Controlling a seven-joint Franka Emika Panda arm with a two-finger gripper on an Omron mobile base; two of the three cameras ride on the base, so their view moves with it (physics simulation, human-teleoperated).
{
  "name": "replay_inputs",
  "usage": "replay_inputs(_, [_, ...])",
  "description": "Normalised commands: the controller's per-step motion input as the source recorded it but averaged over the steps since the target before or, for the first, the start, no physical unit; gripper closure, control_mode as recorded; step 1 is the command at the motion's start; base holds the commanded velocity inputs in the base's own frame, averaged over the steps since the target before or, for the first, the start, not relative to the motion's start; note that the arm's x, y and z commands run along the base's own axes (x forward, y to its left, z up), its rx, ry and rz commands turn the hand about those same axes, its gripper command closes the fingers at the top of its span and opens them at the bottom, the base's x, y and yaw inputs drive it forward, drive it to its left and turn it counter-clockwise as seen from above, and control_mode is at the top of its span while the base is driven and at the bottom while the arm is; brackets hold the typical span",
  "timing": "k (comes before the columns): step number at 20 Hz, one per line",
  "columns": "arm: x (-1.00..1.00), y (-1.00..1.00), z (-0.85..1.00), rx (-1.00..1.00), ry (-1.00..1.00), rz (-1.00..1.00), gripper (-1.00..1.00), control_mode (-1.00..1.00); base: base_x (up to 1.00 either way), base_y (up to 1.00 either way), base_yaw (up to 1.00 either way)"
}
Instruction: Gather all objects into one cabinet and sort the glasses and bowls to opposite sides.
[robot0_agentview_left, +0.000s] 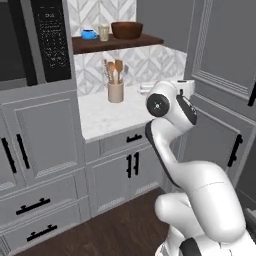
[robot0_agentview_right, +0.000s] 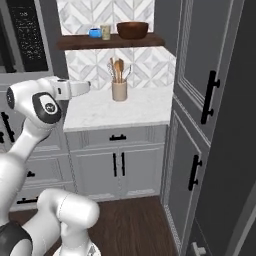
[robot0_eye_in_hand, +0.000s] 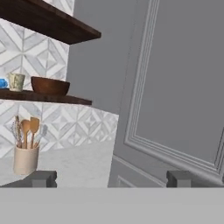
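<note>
On the dark wooden shelf above the counter stand a small blue cup, a pale beige tumbler and a wide brown bowl, left to right. The right base view shows the same row: blue cup, tumbler, bowl. In the hand view the bowl and tumbler sit far off at upper left. My gripper is open and empty, held at counter height well below the shelf, facing the tall grey cabinet door, which is shut.
A beige utensil crock with wooden spoons stands at the back of the white marble counter. Below it are shut base cabinets. A dark oven panel rises on the left. The tall cabinet walls the right side.
</note>
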Motion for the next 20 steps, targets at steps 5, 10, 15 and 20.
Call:
replay_inputs(5, [0.00,0.00,0.00,0.00,0.00,0.00,-1.00,1.00,-0.03,0.53,-0.64])
replay_inputs(10, [0.00,0.00,0.00,0.00,0.00,0.00,-1.00,1.00,-0.09,0.40,-0.80])
replay_inputs(15, [0.00,0.00,0.00,0.00,0.00,0.00,-1.00,1.00,-0.09,0.57,-0.08])
replay_inputs(20, [0.00,0.00,0.00,0.00,0.00,0.00,-1.00,1.00,-1.00,0.79,-0.07])
